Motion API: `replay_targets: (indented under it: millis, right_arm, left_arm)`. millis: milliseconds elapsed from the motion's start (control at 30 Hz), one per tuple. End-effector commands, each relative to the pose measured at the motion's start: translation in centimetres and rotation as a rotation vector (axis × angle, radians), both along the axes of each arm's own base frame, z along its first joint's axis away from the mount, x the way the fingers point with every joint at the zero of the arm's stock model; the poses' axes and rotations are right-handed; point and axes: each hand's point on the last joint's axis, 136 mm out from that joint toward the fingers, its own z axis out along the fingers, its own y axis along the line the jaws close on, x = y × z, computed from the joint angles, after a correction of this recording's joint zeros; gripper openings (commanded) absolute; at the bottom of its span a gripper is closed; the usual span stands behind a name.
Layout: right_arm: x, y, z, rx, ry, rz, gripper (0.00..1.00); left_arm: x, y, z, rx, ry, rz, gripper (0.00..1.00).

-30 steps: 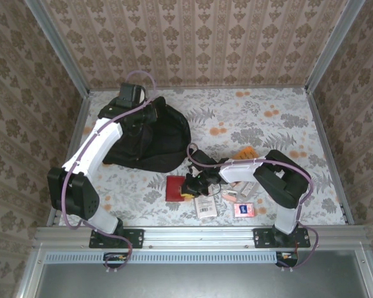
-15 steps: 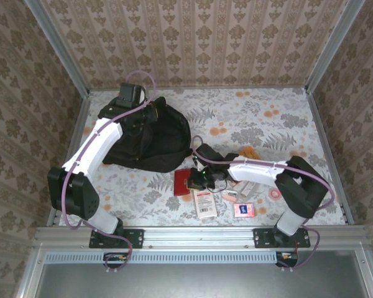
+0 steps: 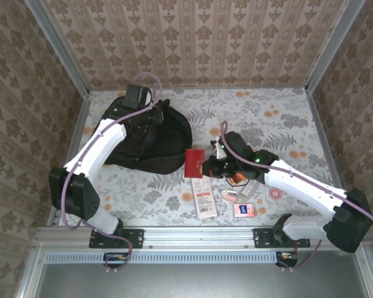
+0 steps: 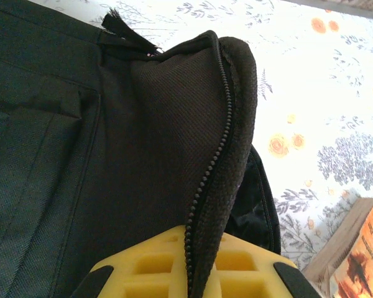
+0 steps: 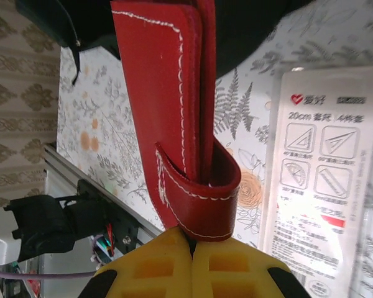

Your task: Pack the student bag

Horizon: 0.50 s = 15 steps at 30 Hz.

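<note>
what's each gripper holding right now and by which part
Right gripper is shut on the red leather case, pinching its looped strap end. Left gripper is shut on the student bag, pinching the zippered edge of its opening.

Reached toward 1 o'clock with the left arm point(image 3: 99, 146), elbow bent out near the base, left fingers point(image 4: 155, 267) pinched shut on the zipper edge of the student bag point(image 3: 168, 139). Stretched long toward 10 o'clock with the right arm point(image 3: 298, 183), right fingers point(image 5: 230, 267) clamped tight on a red wallet point(image 5: 168, 81).
</note>
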Motion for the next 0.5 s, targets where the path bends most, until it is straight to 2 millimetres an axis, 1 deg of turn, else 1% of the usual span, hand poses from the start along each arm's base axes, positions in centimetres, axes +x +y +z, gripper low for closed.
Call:
replay_targets:
  millis: [0, 100, 167, 267, 367, 467]
  right_arm:
    - [0.4, -1.3, 2.8, 0.012, -0.064, 0.003, 0.0]
    - [1.9, -1.7, 5.3, 0.048, -0.114, -0.03, 0.0]
    - [3.1, -1.8, 6.6, 0.064, -0.136, -0.053, 0.0]
    - [5.2, -1.7, 7.9, 0.079, -0.156, -0.096, 0.0]
    - [7.0, -0.8, 8.1, 0.075, -0.151, -0.111, 0.0]
    - [8.6, 0.2, 7.6, 0.073, -0.123, -0.13, 0.0]
  left_arm:
    - [-0.8, -1.6, 3.1, 0.023, -0.073, -0.065, 0.0]
    - [-1.3, -2.2, 4.3, 0.05, -0.105, -0.082, 0.0]
    - [-1.6, -2.4, 4.5, 0.053, -0.105, -0.087, 0.0]
    - [-1.9, -2.5, 4.7, 0.047, -0.108, -0.099, 0.0]
    - [-2.2, -2.6, 4.6, 0.044, -0.106, -0.114, 0.0]
    - [-2.5, -3.0, 4.8, 0.014, -0.12, -0.134, 0.0]
